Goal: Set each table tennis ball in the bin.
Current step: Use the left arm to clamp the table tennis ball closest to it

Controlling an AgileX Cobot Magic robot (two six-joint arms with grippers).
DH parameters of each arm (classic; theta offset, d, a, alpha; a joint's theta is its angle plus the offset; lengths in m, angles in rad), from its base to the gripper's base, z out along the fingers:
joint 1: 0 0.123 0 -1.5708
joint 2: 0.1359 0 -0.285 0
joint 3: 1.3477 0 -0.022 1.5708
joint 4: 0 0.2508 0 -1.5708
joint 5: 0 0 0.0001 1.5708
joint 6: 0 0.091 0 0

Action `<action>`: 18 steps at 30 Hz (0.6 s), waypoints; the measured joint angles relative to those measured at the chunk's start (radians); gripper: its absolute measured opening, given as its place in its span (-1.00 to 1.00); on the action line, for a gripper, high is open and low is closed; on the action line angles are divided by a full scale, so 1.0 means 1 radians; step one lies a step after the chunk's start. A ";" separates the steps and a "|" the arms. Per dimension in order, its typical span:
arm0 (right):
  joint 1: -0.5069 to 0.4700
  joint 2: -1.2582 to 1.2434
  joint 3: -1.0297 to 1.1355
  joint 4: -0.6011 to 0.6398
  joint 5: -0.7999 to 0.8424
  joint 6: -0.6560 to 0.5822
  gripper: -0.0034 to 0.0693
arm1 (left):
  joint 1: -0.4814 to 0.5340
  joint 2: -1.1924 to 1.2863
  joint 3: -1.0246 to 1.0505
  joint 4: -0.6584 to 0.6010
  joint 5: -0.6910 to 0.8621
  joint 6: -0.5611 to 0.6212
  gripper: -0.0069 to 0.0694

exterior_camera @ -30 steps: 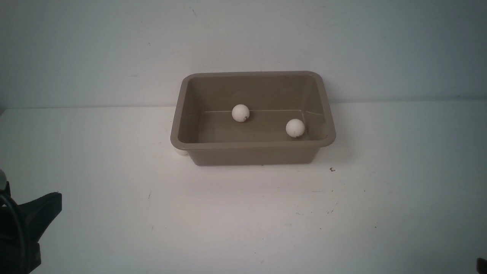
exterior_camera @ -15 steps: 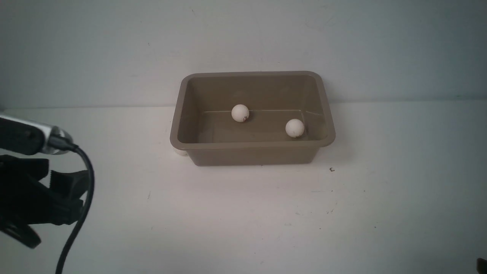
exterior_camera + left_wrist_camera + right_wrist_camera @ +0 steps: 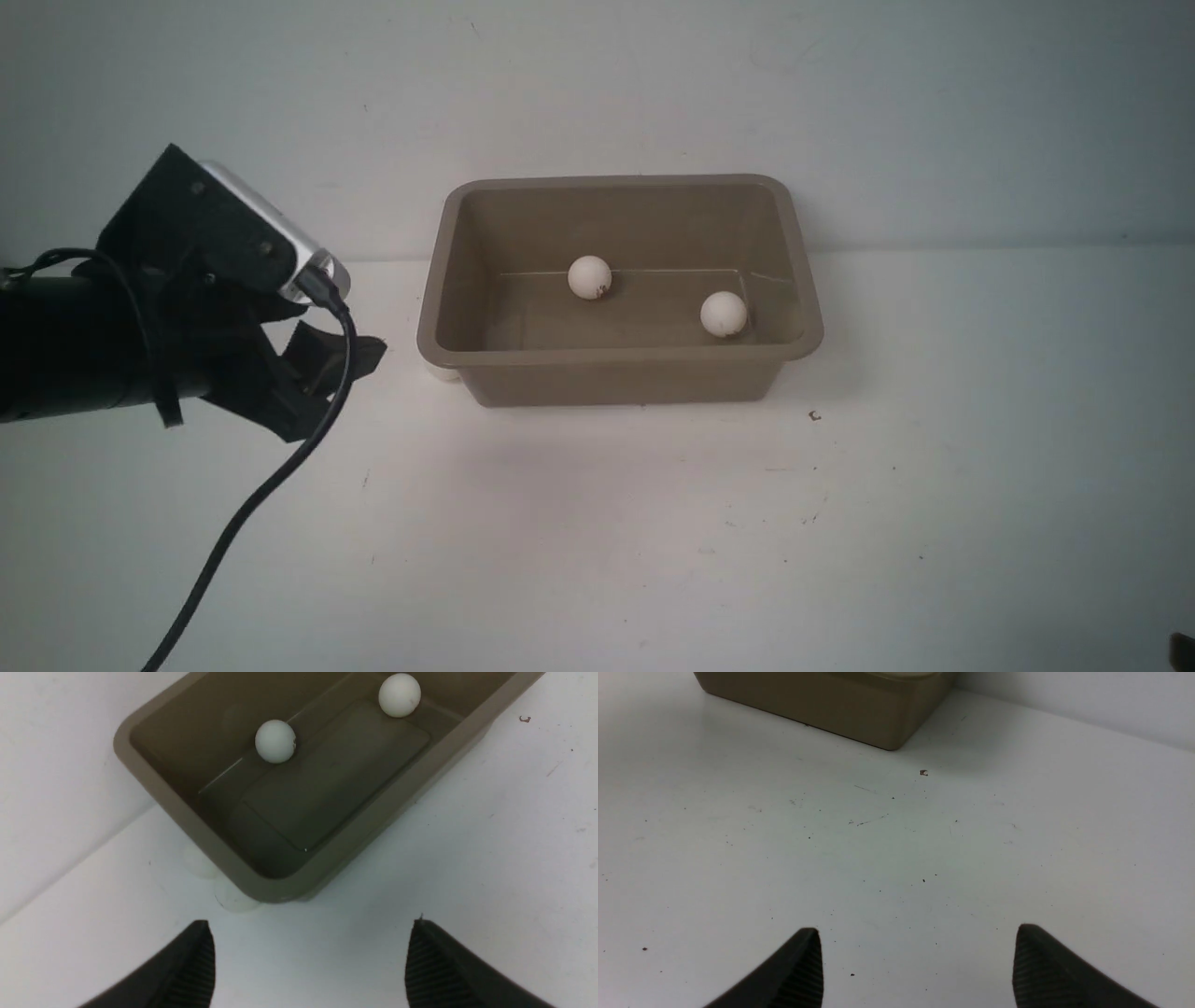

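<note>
A rectangular taupe plastic bin [image 3: 621, 378] with rounded corners and a flared rim is shown standing on a white desk [image 3: 597, 541], close to the pale wall [image 3: 597, 93] behind it; four small white matte table tennis balls are seen in all.

Two are lying inside the bin on its floor; the first ball [image 3: 590, 277], printed with a small dark mark, is set against the far wall a little left of the middle; the second ball [image 3: 724, 314] is placed nearer the right end, well apart from the first.

The other two are lying on the desk outside the bin, tucked under the flared rim at its near left corner; in the front view only a sliver of one is shown; in the left wrist view the third ball [image 3: 201, 862] and the fourth ball [image 3: 236, 901] are seen just beside each other.

The black left hand [image 3: 336, 387] is held over the desk just left of the bin, pointed towards that corner; its fingers [image 3: 196, 961] are spread wide and nothing is gripped between them; a silver camera [image 3: 271, 238] is mounted on it, and a black cable [image 3: 233, 523] is trailed down from it.

The right hand [image 3: 917, 931] is shown in its own wrist view over bare desk, well apart from the bin; its fingers are likewise parted wide, with nothing gripped.
</note>
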 joint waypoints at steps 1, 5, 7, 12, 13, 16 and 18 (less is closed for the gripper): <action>0.000 0.000 0.000 0.000 0.000 0.000 0.46 | 0.000 0.023 -0.002 -0.038 -0.001 0.070 0.47; 0.000 0.000 0.000 0.001 0.000 0.000 0.46 | 0.000 0.091 -0.003 -0.199 -0.030 0.242 0.47; 0.000 0.000 0.000 0.001 0.000 0.000 0.46 | 0.000 0.131 -0.003 -0.331 -0.064 0.287 0.46; 0.000 0.000 0.000 0.001 0.000 0.000 0.46 | 0.000 0.163 -0.004 -0.466 -0.085 0.293 0.37; 0.000 0.000 0.000 0.001 0.000 0.000 0.46 | 0.000 0.164 -0.004 -0.474 -0.085 0.285 0.34; 0.000 0.000 0.000 0.001 0.000 0.000 0.46 | 0.002 0.162 -0.004 -0.478 -0.085 0.284 0.30; 0.000 0.000 0.000 0.001 0.000 0.000 0.46 | 0.010 0.156 -0.004 -0.444 -0.083 0.285 0.30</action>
